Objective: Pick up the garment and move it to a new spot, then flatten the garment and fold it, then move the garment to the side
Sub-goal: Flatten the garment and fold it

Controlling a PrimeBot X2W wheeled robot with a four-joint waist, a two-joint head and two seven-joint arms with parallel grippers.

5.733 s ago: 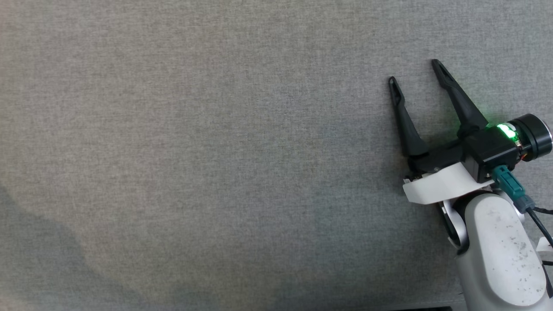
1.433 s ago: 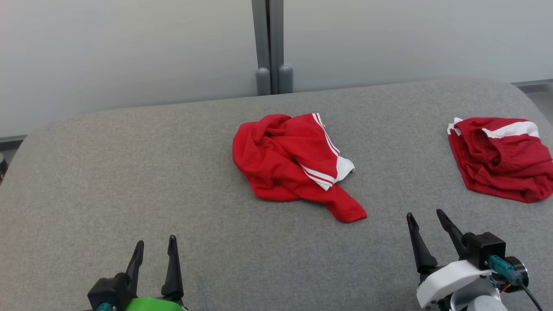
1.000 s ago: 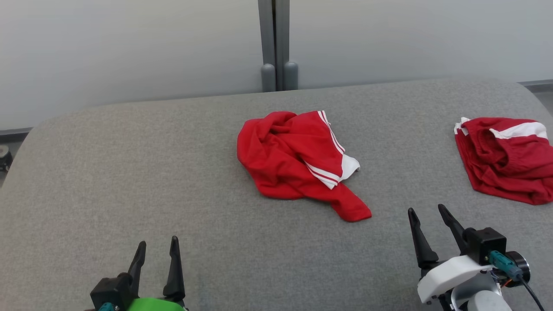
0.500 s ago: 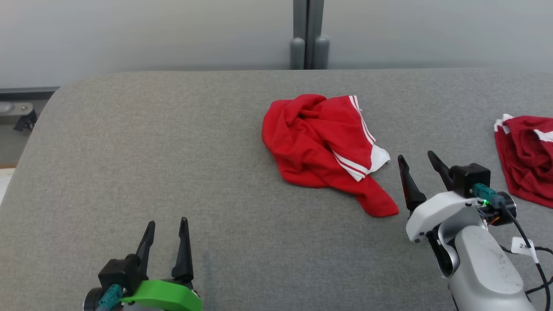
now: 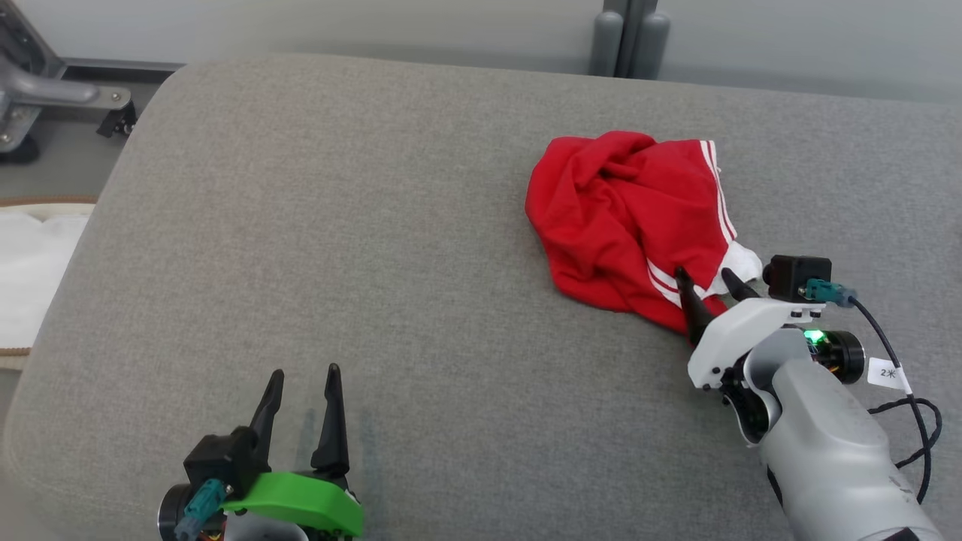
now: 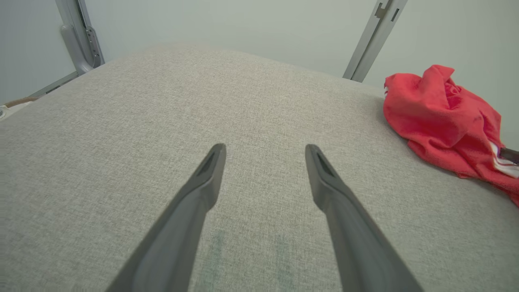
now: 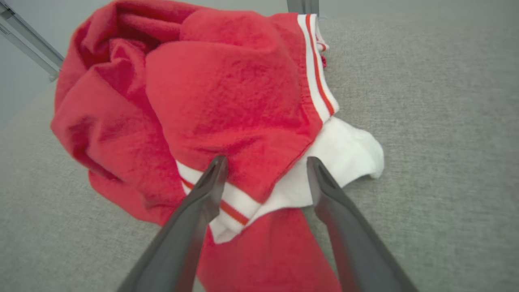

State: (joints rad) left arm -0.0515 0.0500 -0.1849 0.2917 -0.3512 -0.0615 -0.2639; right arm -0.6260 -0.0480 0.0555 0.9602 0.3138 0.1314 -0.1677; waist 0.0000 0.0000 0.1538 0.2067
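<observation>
Quick one. Red garment w/ white stripes is lying crumpled on the grey counter, roughly 2 o'clock from the middle in the head view, nothing lifted yet. Right pincer is at the pile's 5 o'clock edge, fingers apart and empty, straddling the fold where the striped band meets the white patch. Can't tell if the tips actually touch cloth or just hover over it. Left pincer is way off at 7 o'clock, also spread wide, holding nothing, bare counter under it.

So imo we're at the first grab. What could go wrong: the tips sit over a loose top flap, so closing here prob catches one thin layer only, and the rest drags or slips out mid-carry. Go too deep and the fingers dig into the counter's fabric cover instead. Also the red tail lying under the pincer at 6 o'clock could snag on the arm. And pinching a bunched fold means a twisted mess later, harder to flatten b4 folding.
</observation>
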